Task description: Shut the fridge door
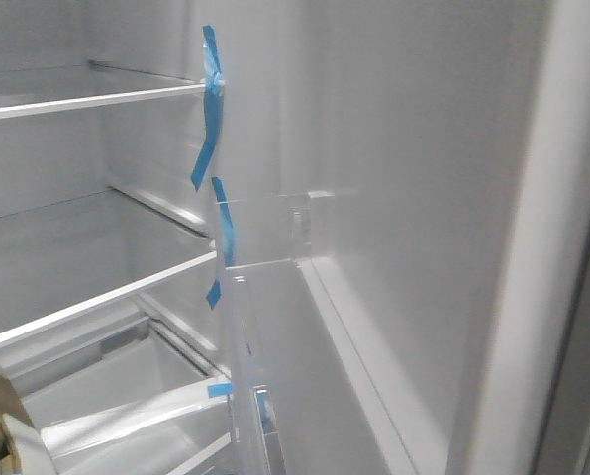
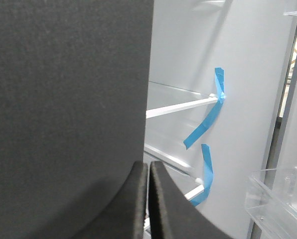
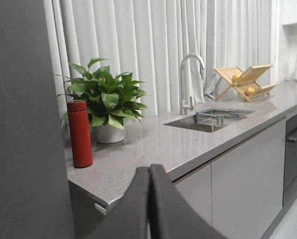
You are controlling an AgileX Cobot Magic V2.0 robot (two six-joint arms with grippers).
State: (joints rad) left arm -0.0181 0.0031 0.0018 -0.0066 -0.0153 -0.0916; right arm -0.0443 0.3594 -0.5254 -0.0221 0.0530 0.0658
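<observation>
Fingers of the left gripper (image 2: 148, 199) are pressed together beside the fridge door (image 2: 64, 114); the right gripper (image 3: 149, 204) is likewise closed, nothing held.

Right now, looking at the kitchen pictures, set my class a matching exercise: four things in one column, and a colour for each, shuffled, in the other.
Things:
1. flask
2. tape strips
3. plant leaves
4. fridge door outer face

Colours:
A. green
B. dark grey
C. red
D. blue

Pairs: 1-C, 2-D, 3-A, 4-B
</observation>
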